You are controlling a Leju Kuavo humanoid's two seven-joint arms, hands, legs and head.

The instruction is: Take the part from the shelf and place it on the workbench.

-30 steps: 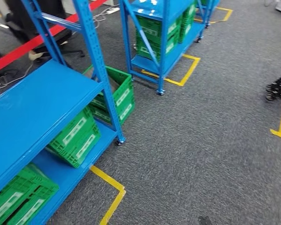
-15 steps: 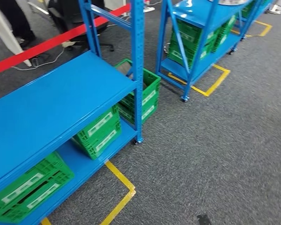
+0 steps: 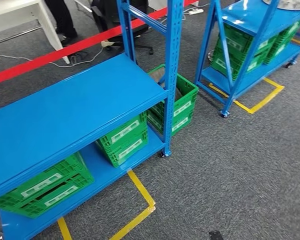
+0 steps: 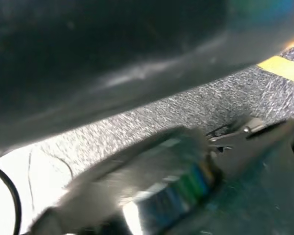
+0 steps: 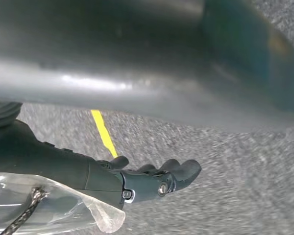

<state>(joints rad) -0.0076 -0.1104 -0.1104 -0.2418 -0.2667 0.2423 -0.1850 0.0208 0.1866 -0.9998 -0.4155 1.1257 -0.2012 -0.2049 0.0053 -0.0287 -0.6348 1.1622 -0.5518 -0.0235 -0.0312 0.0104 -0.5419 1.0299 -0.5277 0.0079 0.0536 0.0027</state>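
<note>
The shelf [image 3: 76, 100] lies ahead and to the left. The right hand [image 5: 153, 178] hangs curled, holding nothing. The left hand is too blurry to tell.

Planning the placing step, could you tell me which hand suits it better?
Probably the right hand: it is empty and free to use, while the left hand is too blurred to judge.

Shelf [image 3: 73, 100]: glossy blue painted metal. Crates [image 3: 124, 140]: ribbed green plastic. Floor [image 3: 235, 175]: rough grey carpet with smooth yellow tape [image 3: 141, 187].
</note>
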